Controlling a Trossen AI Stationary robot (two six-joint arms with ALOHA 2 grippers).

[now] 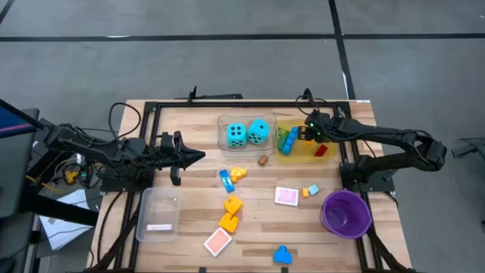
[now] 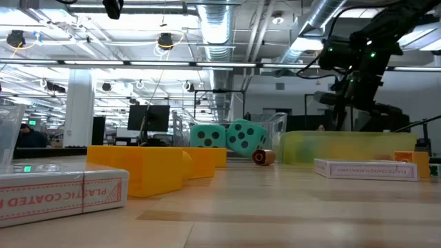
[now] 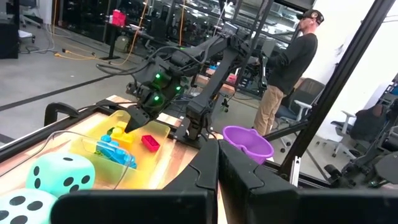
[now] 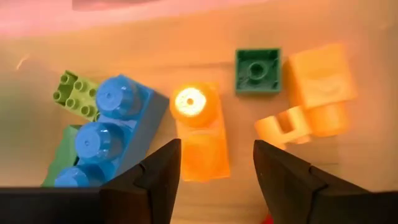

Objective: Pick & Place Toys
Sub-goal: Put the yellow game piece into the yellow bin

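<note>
My right gripper (image 1: 301,135) hangs open over the yellow tray (image 1: 307,154), pointing steeply down. In the right wrist view its fingers (image 4: 217,152) stand on either side of an orange brick (image 4: 200,130) that lies flat on the tray floor, with nothing gripped. Around it lie a blue brick (image 4: 115,130), a green brick (image 4: 257,70) and an orange piece (image 4: 317,84). Two turquoise dice (image 1: 236,134) (image 1: 258,130) sit in a clear tray (image 1: 223,141). My left gripper (image 1: 198,156) is shut and level above the table's left half.
Loose toys lie mid-table: a blue-and-yellow brick pair (image 1: 230,177), orange bricks (image 1: 231,212), pink-and-white card boxes, a blue brick (image 1: 282,255). A purple bowl (image 1: 346,212) stands at the near right and an empty clear tray (image 1: 159,214) at the near left. A person (image 3: 292,62) stands beyond the table.
</note>
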